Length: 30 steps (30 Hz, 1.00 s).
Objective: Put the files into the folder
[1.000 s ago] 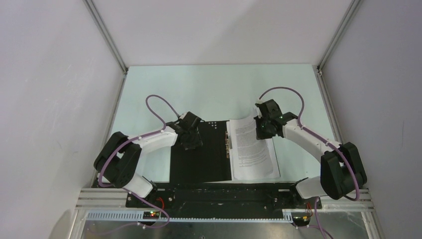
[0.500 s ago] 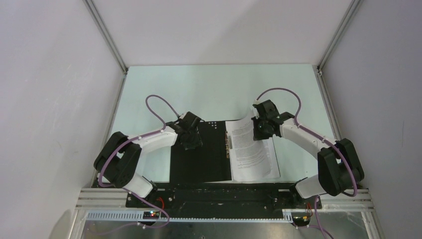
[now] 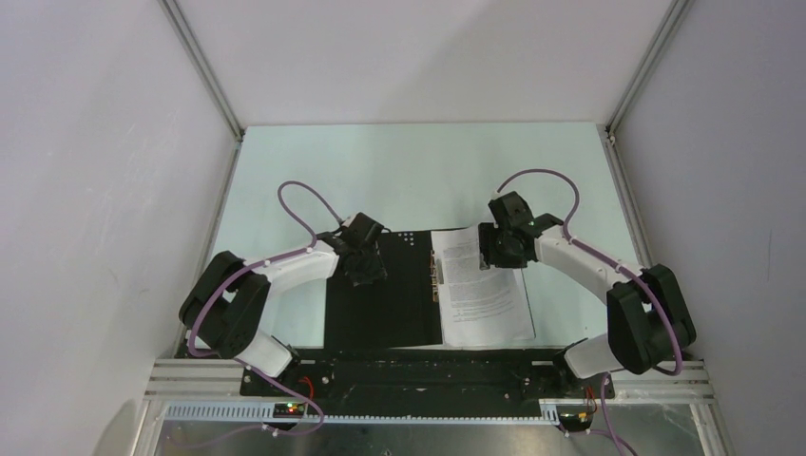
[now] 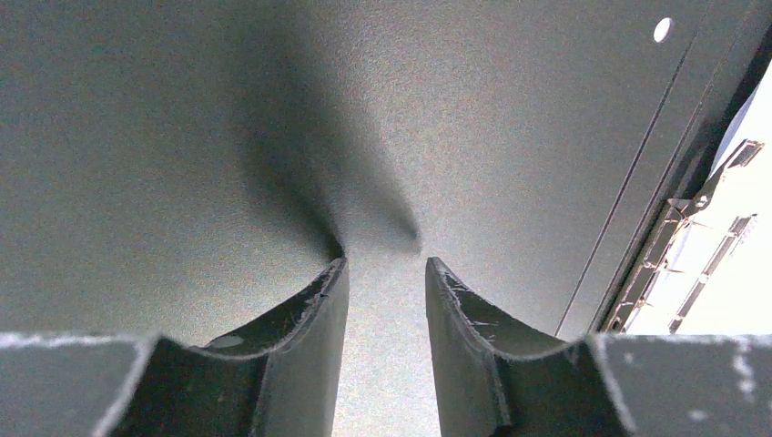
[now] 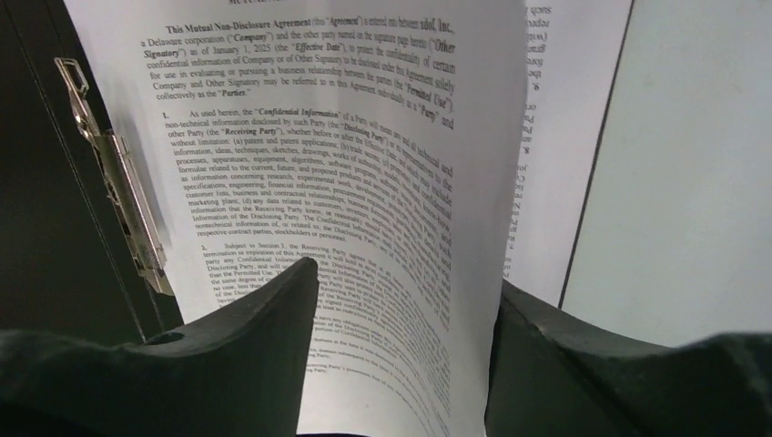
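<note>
- The folder lies open on the tabletop, black inside up. My left jaws, partly parted and holding nothing, rest on the cover left of the spine clip.
- Both files sit right of the clip: the lower sheet flat, the top sheet bowed upward.
- My right jaws stand apart, and the top sheet passes loosely between them, unpinched.
- Left to do, I judge: let that sheet settle flat, then shut the cover.
</note>
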{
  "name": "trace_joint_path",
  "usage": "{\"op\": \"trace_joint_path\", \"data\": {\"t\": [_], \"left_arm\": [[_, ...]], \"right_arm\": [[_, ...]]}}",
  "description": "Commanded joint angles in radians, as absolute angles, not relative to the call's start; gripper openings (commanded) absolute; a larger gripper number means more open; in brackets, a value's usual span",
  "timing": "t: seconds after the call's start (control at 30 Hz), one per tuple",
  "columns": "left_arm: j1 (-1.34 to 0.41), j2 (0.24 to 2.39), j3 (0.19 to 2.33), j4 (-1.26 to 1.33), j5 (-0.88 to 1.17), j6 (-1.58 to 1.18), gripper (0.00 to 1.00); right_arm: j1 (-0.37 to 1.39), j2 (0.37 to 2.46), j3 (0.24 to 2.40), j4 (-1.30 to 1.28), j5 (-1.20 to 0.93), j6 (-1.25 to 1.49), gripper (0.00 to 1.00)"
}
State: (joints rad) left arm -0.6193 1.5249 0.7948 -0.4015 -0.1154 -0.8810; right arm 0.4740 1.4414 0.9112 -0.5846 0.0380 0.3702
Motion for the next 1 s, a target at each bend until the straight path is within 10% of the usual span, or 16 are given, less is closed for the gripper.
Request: {"op": "trace_joint_path", "data": {"t": [0.0,0.4,0.97], "left_arm": [[-0.610,1.531,0.808,-0.417,-0.130,-0.858,0.42],[-0.609,1.517,0.807,-0.417,-0.124,-0.860,0.42],[-0.609,1.498,0.797,-0.413,-0.112,-0.878,0.43]], "right_arm": [[0.451,1.394,0.946,-0.624,0.104,0.392,0.66],[0.282,1.322,0.875,-0.684,0.197,0.503,0.93],[0.254,1.083,0.550,-0.521,0.098,0.715,1.00]]}}
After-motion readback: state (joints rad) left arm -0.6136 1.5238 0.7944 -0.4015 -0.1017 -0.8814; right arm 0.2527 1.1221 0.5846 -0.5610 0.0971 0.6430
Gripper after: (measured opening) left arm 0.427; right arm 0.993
